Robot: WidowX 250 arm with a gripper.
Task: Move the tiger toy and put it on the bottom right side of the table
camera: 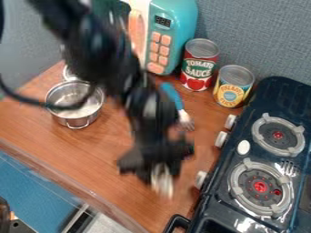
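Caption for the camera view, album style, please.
A black robot arm over a wooden table, between a metal pot and a toy stove, with two cans standing behind.

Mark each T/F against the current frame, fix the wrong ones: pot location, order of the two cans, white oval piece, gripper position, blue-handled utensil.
1. The silver metal pot stands upright on the brown wooden table. True.
2. In the view, the red-labelled metal can stands to the right of the yellow-labelled metal can. False: it stands to the left.
3. The small white oval piece lies inside the pot. False: it is on the dark toy stove, beside the burners.
4. The black two-finger gripper hangs over the table, not over the stove. True.
5. The blue-handled utensil lies on a burner. False: it is on the table, left of the stove.
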